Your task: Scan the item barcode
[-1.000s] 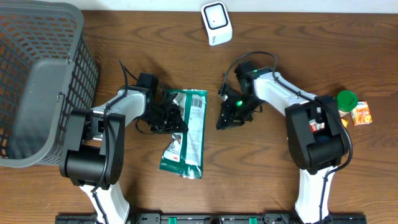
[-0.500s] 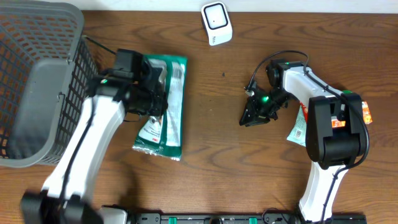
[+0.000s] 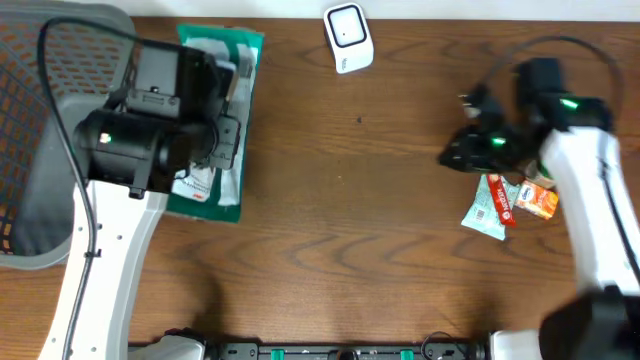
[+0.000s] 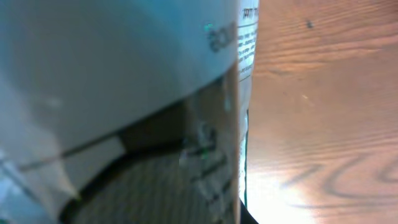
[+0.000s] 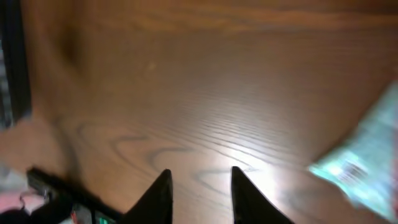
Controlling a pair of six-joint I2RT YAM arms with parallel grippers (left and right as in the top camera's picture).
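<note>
Moved: since the earlier overhead frame the left gripper has carried the flat green and white plastic pouch from the middle of the table to the upper left of the frame. The right gripper has backed off to the right side.
Left fingers: clamped on the pouch. I can't see the tips, because the wrist body covers them from above and the pouch fills the left wrist view.
Right fingers: parted with nothing between them, bare wood below.
Pouch: at the upper left of the overhead frame, just beside the grey plastic mesh basket. It looks lifted off the table, and its long axis runs top to bottom of the frame.
Barcode: I can't make it out in any view. Only some small print shows along one edge in the left wrist view.
Scanner: a small white box-shaped barcode scanner at top centre, apart from the pouch.
Bearing: from my left fingers the scanner lies to the right and a little toward the top edge. I judge the pouch's top end to be the end closest to it.
Nearer arm: the left, and it already holds the pouch, so I reckon the pass is its job.
Right side: a teal and white sachet and a small orange carton lie touching, just below the right gripper in the overhead frame.
</note>
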